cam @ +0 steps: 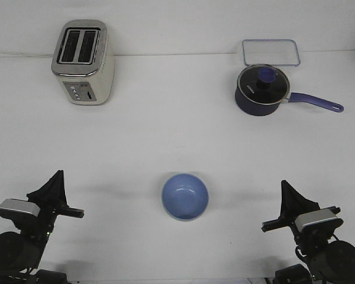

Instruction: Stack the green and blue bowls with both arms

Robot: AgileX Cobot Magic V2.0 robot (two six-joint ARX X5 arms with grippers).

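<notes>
A light periwinkle blue bowl (184, 196) sits upright on the white table (177, 136), near the front and midway between my arms. A thin pale edge shows along its front rim. No separate green bowl shows anywhere on the table. My left gripper (58, 176) is held up above the table at the front left, well left of the bowl, its fingers drawn to one point and holding nothing. My right gripper (284, 186) is held up above the table at the front right, well right of the bowl, also drawn to a point and holding nothing.
A cream and silver toaster (83, 62) stands at the back left. A dark navy saucepan (261, 90) with a lid and a long purple-blue handle stands at the back right. A clear rectangular tray (271, 52) lies behind it.
</notes>
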